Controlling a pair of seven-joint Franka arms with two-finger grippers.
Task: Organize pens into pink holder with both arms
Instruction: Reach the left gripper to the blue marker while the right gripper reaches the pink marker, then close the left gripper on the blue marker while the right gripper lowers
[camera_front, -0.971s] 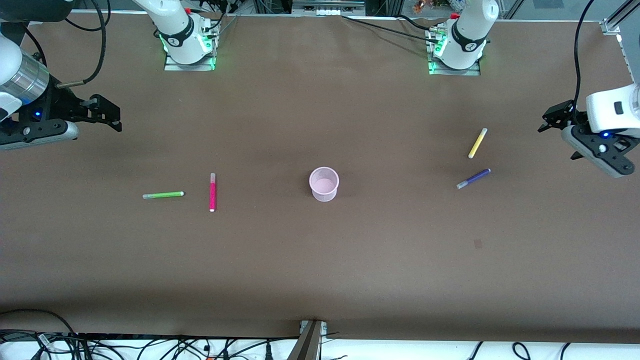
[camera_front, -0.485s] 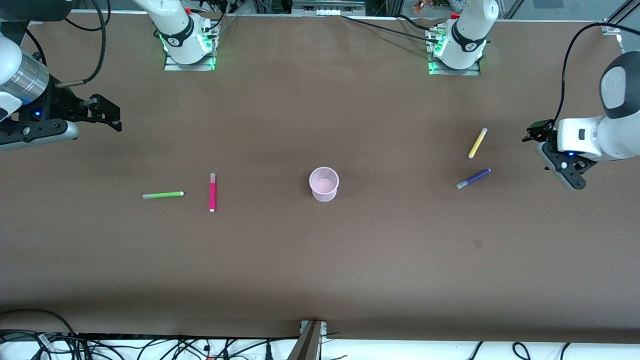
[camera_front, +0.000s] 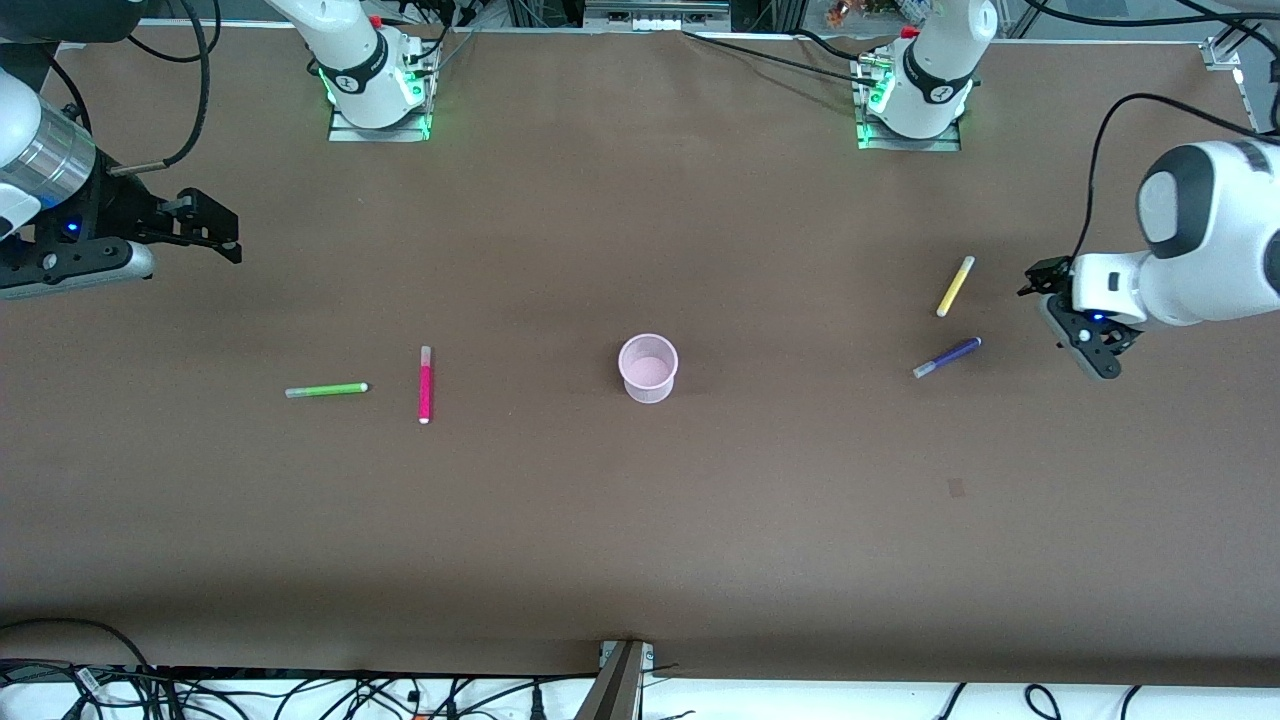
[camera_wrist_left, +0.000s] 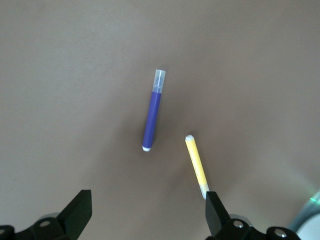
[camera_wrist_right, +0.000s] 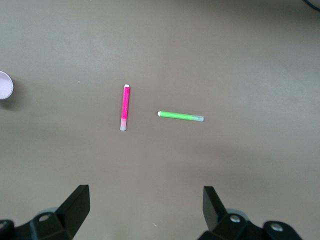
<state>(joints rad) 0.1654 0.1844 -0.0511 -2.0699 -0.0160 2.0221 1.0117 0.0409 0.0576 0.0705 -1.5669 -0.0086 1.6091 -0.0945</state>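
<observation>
1. Pens are lying flat on the table (camera_front: 640, 540), none in the pink holder (camera_front: 648, 368), which is standing upright and empty near the middle.
2. Toward the right arm's end, the green pen (camera_front: 326, 390) and the magenta pen (camera_front: 425, 384) are sitting near each other without touching; the green one is pointing at the magenta one's side.
3. Toward the left arm's end, the yellow pen (camera_front: 955, 286) and the purple pen (camera_front: 946, 357) are lying close but apart, the purple nearer the front camera.
4. Left end effector (camera_front: 1062, 312) is hanging just beside those two, fingers spread wide with nothing between them; its wrist view is showing both pens ahead of the fingertips.
5. Right end effector (camera_front: 205, 226) is waiting high at its end of the table, fingers likewise spread and empty.
6. Each pen is looking light, stiff and smooth-barrelled, so it is likely rolling easily if nudged.
7. Pinching across the barrel near mid-length seems best, fingers straddling it squarely.
8. Being light, the holder is probably tipping easily if a pen strikes its rim.
</observation>
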